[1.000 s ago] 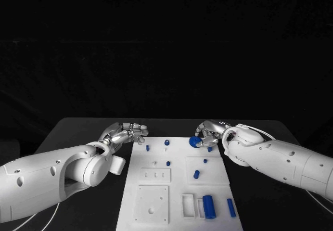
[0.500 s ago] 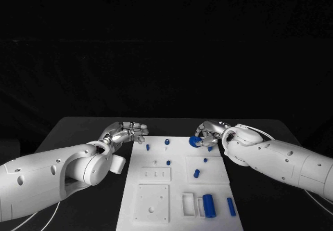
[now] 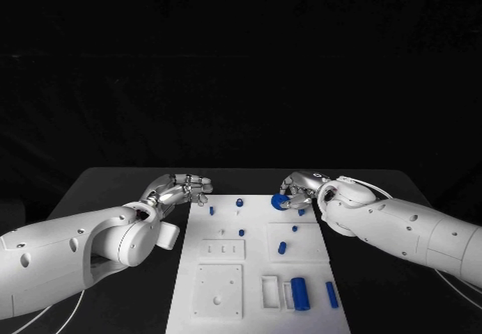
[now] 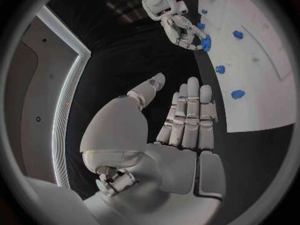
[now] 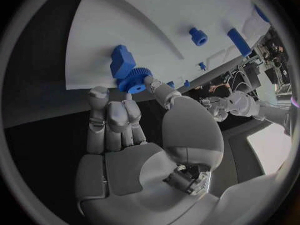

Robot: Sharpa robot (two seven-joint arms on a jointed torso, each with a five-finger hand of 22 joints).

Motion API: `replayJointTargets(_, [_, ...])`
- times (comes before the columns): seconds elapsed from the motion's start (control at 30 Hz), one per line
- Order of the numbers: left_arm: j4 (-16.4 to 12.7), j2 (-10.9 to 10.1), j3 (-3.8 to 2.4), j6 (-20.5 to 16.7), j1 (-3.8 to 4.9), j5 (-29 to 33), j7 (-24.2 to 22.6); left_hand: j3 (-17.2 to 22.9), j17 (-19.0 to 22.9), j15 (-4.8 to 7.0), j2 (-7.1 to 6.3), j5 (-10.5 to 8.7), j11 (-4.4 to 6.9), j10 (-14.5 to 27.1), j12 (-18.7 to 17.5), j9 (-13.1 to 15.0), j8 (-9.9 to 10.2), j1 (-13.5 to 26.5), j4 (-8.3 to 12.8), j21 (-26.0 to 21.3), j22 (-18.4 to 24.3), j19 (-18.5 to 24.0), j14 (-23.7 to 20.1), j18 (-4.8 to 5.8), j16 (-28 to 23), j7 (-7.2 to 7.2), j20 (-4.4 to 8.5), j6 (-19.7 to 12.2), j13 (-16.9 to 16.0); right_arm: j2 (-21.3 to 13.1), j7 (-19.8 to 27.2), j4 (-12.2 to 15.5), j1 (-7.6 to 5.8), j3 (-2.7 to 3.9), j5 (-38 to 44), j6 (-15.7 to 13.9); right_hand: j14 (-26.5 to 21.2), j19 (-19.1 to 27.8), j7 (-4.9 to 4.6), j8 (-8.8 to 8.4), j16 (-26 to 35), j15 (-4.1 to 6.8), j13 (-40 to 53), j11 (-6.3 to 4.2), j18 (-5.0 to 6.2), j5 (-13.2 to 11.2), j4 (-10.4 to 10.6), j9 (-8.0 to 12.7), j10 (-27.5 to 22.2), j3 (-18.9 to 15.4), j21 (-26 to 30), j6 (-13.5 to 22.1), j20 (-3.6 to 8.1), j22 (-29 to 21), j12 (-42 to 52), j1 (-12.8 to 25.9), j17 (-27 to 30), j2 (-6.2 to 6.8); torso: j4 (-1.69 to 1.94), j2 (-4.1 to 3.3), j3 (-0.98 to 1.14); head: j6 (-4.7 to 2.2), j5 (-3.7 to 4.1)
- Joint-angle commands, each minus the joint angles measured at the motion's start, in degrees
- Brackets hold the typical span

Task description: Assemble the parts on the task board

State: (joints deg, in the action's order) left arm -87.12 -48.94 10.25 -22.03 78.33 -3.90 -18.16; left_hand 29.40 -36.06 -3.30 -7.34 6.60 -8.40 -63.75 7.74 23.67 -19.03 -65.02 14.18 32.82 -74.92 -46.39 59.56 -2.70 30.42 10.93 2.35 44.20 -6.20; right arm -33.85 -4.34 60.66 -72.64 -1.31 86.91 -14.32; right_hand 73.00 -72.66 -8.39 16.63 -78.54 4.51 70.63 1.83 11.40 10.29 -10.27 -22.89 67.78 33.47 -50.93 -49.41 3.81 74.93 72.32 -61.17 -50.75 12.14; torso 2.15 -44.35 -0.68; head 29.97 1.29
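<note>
Since the earlier frame the right hand (image 3: 299,189) has stayed practically still at the far edge of the task board (image 3: 256,292), still holding its part; the left hand (image 3: 181,189) has also stayed in place. The parts lying on the board are unchanged.

The right hand's fingers (image 5: 111,114) pinch a blue gear (image 3: 281,202) against the thumb, just above the board's far right corner. In the right wrist view the gear (image 5: 132,80) sits beside a blue block (image 5: 121,61) standing on the board.

The left hand hovers over the black bench (image 3: 100,188) beside the board's far left corner, its fingers (image 4: 190,116) extended side by side and holding nothing.

A blue cylinder (image 3: 298,292) lies at the board's near right, a slimmer blue peg (image 3: 332,294) just right of it.
</note>
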Motion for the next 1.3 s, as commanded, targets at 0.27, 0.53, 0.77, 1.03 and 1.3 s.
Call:
replayJointTargets(0.27, [-0.05, 0.21, -0.04, 0.6, 0.06, -0.2, -0.16, -0.04, -0.11, 0.19, -0.03, -0.21, -0.05, 0.45, -0.2, -0.1, 0.47, 0.58, 0.12, 0.26, -0.86, 0.27, 0.26, -0.8, -0.33, 0.42, 0.24, -0.15, 0.05, 0.33, -0.34, 0.16, 1.13, -1.14, 8.98, 1.55, -0.14, 0.62, 0.43, 0.94, 0.62, 0.31, -0.5, -0.37, 3.6, 2.96, -0.2, -0.23, -0.66, 0.29, -0.57, -1.31, -0.08, 1.19, -0.76, 0.25, -0.47, -0.1, -0.02, -0.02, -0.02, 0.17, -0.03])
replayJointTargets(0.53, [-0.1, 0.08, -0.04, 0.58, 0.06, -0.2, -0.11, -0.03, -0.12, 0.19, -0.01, -0.21, -0.06, 0.49, -0.2, -0.11, 0.48, 0.58, 0.1, 0.26, -0.86, 0.27, 0.26, -0.81, -0.34, 0.42, 0.25, -0.16, 0.04, 0.15, -0.46, 0.36, 1.52, -1.48, 9.99, 1.64, 0.01, 0.66, 0.81, 1.43, 0.86, 0.67, -0.52, -0.74, 3.6, 3.66, -0.18, -0.41, -0.32, 1.21, -0.73, -2.27, -0.11, 1.14, -0.78, -0.18, -0.74, -0.21, -0.05, 0.05, 0.0, 0.19, 0.04])
replayJointTargets(0.77, [-0.12, 0.03, -0.04, 0.47, 0.06, -0.21, -0.03, -0.01, -0.13, 0.19, 0.01, -0.19, -0.07, 0.54, -0.19, -0.1, 0.47, 0.58, 0.08, 0.27, -0.86, 0.27, 0.26, -0.81, -0.35, 0.42, 0.25, -0.15, 0.04, -0.08, -0.48, 0.83, 1.62, -1.55, 8.92, 2.41, 0.12, 0.68, 1.07, 1.86, 1.08, 0.9, -0.47, -0.98, 3.6, 3.68, -0.13, -0.57, -0.01, 2.13, -0.88, -3.18, -0.17, 1.12, -0.76, -0.46, -0.97, -0.28, -0.05, 0.06, 0.05, 0.18, 0.1])
replayJointTargets(1.03, [-0.15, -0.06, -0.03, 0.42, 0.06, -0.21, -0.02, 0.02, -0.15, 0.19, 0.03, -0.18, -0.08, 0.58, -0.18, -0.1, 0.46, 0.57, 0.07, 0.27, -0.86, 0.28, 0.27, -0.82, -0.36, 0.41, 0.25, -0.12, 0.03, -0.52, -1.46, 2.16, 1.63, -1.54, 12.45, -1.37, 0.29, 0.69, 1.58, 2.62, 1.44, 1.36, -0.54, -1.46, 3.6, 6.65, 0.93, -0.89, 0.1, 2.83, -1.11, -4.8, -0.29, 1.09, -0.94, 0.67, -1.36, -0.33, -0.04, 0.04, 0.08, -0.06, 0.2])
replayJointTargets(1.3, [-0.05, -0.08, -0.03, 0.16, 0.06, -1.15, -0.16, 0.06, -0.18, 0.2, 0.05, -0.16, -0.08, 0.61, -0.14, -0.09, 0.43, 0.52, 0.09, 0.29, -0.86, 0.29, 0.28, -0.84, -0.37, 0.4, 0.26, -0.08, 0.02, -1.42, -5.67, 5.6, 1.32, -1.15, 17.15, -6.74, 0.59, 0.49, 2.26, 3.28, 1.94, 2.01, -0.47, -2.13, 3.6, 4.72, 2.64, -1.15, 0.62, 5.63, -1.26, -6.66, -0.07, 0.95, -1.06, -0.03, -1.97, 1.2, -0.03, 0.08, 0.04, -0.45, 0.22])
